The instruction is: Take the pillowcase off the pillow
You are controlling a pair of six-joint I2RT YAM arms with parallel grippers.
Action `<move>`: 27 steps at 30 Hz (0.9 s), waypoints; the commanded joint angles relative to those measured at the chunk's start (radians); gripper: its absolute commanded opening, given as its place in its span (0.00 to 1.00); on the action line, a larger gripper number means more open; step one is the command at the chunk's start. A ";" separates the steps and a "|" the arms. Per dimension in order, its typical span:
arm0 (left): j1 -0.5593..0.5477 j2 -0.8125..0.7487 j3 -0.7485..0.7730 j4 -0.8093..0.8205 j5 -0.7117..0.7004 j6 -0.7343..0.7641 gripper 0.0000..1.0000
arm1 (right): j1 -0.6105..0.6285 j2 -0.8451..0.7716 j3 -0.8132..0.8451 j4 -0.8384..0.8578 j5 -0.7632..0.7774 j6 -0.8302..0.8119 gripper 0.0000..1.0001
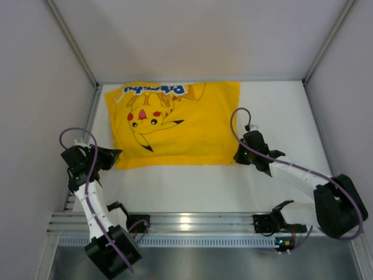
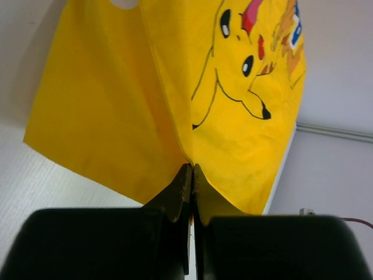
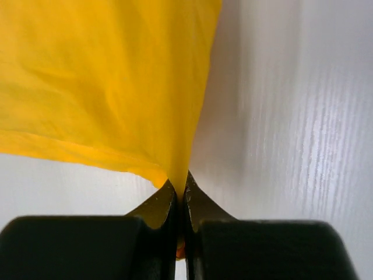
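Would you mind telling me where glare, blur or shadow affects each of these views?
Top external: glare on the metal rail, otherwise even light. Left wrist: the pillowcase print is sharp, the left gripper dark and soft. Right wrist: streaky sheen on the table; the right gripper is underexposed.

The pillowcase [image 1: 175, 125] fills the far middle of the table [image 1: 192, 189], close against the back wall [image 1: 198, 41]. Bare tabletop lies open between its near edge and the aluminium rail [image 1: 186, 223], and along its right side. The left wall [image 1: 35, 87] leaves only a narrow gap.
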 commanded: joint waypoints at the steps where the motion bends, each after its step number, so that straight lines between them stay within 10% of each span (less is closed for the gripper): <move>1: 0.005 -0.060 0.054 0.014 0.130 -0.065 0.00 | 0.009 -0.188 0.028 -0.098 0.101 0.016 0.00; 12: -0.045 -0.096 0.302 0.006 0.243 -0.190 0.00 | 0.009 -0.544 0.281 -0.354 0.126 -0.075 0.00; 27: -0.053 0.013 0.821 0.214 0.223 -0.264 0.00 | 0.011 -0.561 0.642 -0.538 0.138 -0.121 0.00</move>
